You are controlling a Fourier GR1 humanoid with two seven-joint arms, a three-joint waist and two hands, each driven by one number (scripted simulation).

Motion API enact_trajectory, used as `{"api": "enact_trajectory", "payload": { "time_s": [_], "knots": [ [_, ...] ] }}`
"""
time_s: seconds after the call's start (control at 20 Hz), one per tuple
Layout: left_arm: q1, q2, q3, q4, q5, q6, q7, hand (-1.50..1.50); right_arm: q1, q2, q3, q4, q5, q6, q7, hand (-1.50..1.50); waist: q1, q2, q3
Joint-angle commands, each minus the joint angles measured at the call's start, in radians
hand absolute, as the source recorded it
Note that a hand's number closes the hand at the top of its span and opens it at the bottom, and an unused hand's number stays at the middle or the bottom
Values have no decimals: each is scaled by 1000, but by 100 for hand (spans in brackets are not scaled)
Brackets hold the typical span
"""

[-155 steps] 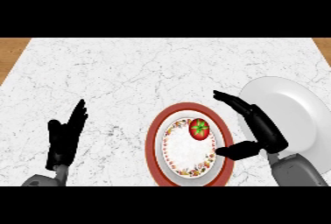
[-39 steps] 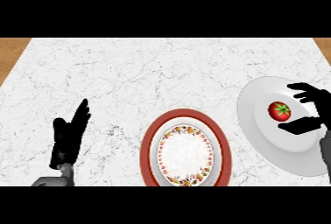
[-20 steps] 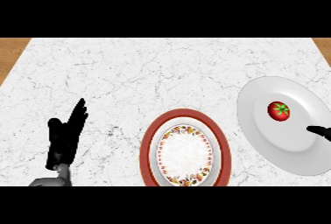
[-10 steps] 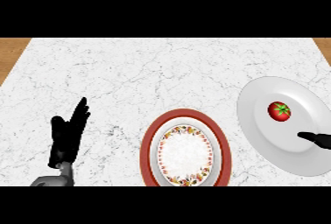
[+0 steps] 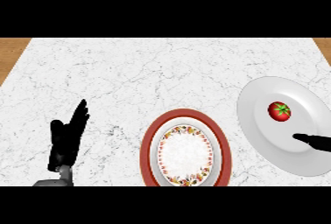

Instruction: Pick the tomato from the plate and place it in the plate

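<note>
On white plate (image 5: 258,94), tomato (image 5: 280,111), clear of rim

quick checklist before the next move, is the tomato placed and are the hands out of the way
1. Tomato lies on the plain white plate: ok.
2. Tomato is free of any hand: ok, nothing touches it.
3. Red-rimmed patterned plate holds no tomato: ok.
4. Right hand is off the white plate: not ok, its tip shows over the plate's lower part, below the tomato.
5. Right hand's fingers open: cannot tell, only a tip shows at the view's right edge.
6. Left hand is resting open at lower left, fingers up, apart from both plates: ok.
</note>
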Motion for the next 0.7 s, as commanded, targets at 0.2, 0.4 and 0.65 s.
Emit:
{"api": "enact_trajectory", "payload": {
  "time_s": [0.2, 0.4, 0.65],
  "knots": [
    [2, -39, -25, -3, -36, 20, 9, 0, 19, -63, -6, 84, -3, -22, -34, -150, -1, 0, 0],
    [-30, 9, 20, -24, -20, -11, 47, 0, -25, -117, -23, 182, -2, -40, -35, -150, 1, 0, 0],
    [-20, -9, 25, 12, -9, -22, 16, 0, -24, -184, -45, 266, -33, -8, -105, -150, 0, 0, 0]
  ]
}}
